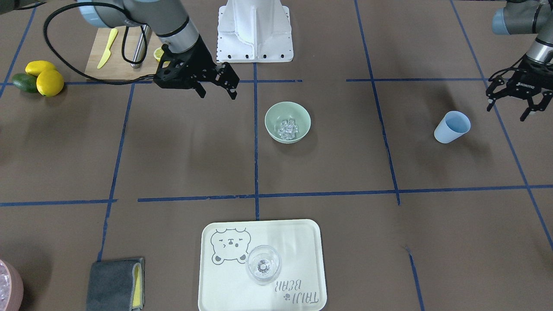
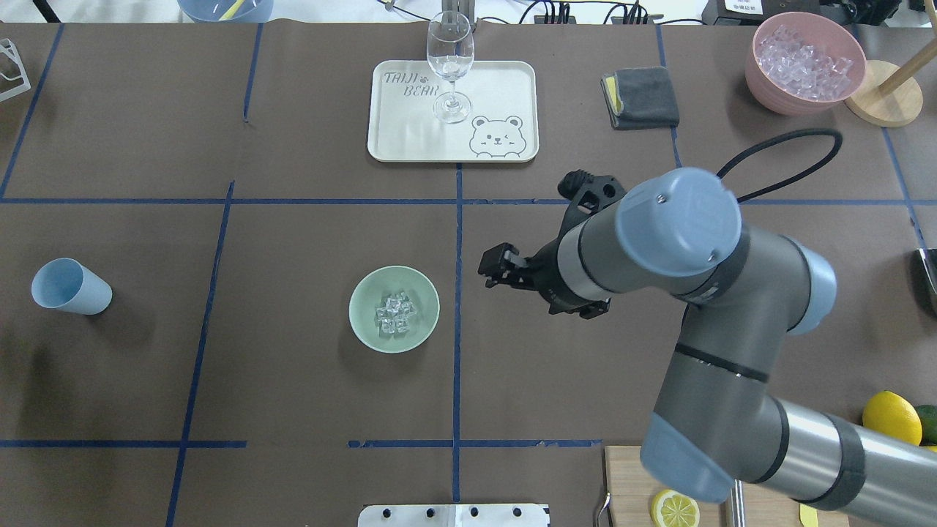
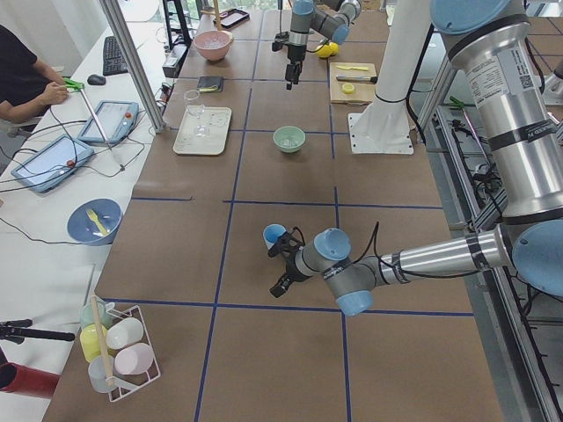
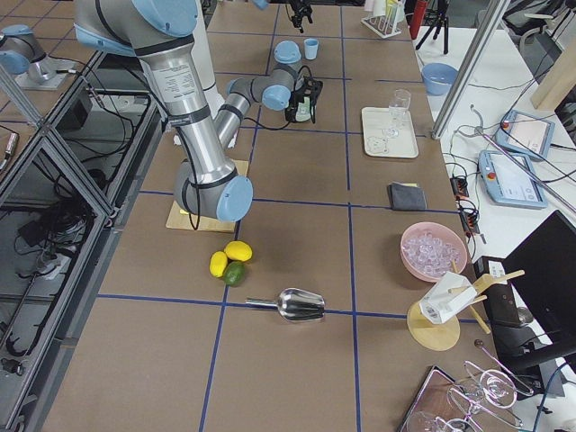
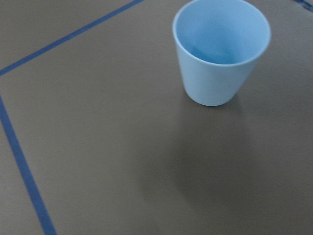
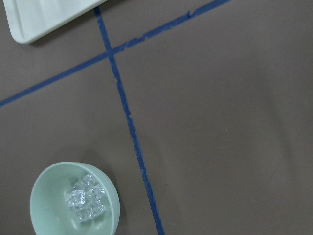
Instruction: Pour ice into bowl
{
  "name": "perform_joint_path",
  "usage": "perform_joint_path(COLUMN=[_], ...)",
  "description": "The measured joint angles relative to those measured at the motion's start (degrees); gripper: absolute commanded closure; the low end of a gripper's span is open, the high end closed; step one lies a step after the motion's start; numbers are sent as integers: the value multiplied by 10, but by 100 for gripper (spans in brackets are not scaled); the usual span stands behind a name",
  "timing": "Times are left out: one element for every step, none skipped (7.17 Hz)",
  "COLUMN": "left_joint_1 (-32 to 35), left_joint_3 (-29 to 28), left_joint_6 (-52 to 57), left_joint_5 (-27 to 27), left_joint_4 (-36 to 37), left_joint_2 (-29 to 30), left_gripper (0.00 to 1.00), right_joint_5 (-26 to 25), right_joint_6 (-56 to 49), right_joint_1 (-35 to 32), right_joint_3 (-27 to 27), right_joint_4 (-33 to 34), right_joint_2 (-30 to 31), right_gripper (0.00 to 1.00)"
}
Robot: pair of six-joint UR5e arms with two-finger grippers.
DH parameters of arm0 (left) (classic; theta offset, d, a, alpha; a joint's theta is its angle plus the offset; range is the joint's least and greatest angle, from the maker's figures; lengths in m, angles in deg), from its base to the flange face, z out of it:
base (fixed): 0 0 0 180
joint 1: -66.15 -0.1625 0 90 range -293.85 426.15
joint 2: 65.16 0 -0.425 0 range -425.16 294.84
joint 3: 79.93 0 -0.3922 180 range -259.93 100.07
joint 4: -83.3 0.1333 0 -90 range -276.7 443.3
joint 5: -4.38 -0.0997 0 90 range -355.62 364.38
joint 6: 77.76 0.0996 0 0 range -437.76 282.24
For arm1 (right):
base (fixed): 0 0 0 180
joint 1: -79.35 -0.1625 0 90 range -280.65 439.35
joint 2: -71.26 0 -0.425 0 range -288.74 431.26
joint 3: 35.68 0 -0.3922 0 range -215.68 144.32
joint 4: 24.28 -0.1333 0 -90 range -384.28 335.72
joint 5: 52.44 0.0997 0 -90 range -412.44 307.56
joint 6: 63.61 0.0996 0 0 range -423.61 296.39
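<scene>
A small cluster of clear, glassy ice cubes (image 1: 288,128) is seen lying in one heap at the bottom of the round, pale mint-green bowl (image 1: 276,113). The bowl stands upright near the middle of the brown paper-covered desk (image 1: 328,164), which is marked with blue tape lines.

The right tool (image 1: 217,93) is held above the desk near the bowl but apart from it, on the robot's right of it. Its black fingers are spread wide and nothing is gripped between them. In the overhead view a blue tape line is seen running between the right tool and the bowl. In the right wrist view the bowl is caught in the lower left corner, with the ice cubes inside it.

The left tool (image 1: 507,111) is held well apart from the bowl, just beside an upright light blue plastic cup (image 1: 452,126) and not touching it. Its fingers are likewise spread and nothing is held.

On the side of the bowl away from the robot, a white rectangular tray (image 1: 302,242) printed with a bear is laid flat. A clear stemmed wine glass (image 1: 263,264) stands on it.
</scene>
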Motion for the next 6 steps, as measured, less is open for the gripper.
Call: perform_joint_path(left_joint_1=[60, 106, 142, 163, 172, 175], left_joint_3=[1, 2, 1, 1, 2, 3], left_joint_6=[44, 64, 72, 75, 76, 76], left_joint_5=[27, 54, 84, 105, 114, 118], left_joint_4=[86, 164, 238, 290, 312, 320], left_joint_2=[40, 72, 103, 124, 132, 133], left_gripper=[0, 0, 0, 0, 0, 0], right_joint_5=[-45, -77, -94, -104, -113, -123], right_joint_6=[1, 3, 4, 5, 5, 7], right_joint_1=[39, 63, 75, 79, 80, 81], right_joint_3=[11, 41, 87, 131, 167, 193], right_joint_4=[17, 23, 24, 22, 20, 18], right_joint_2=[-16, -41, -75, -104, -127, -143], right_gripper=[0, 0, 0, 0, 1, 7])
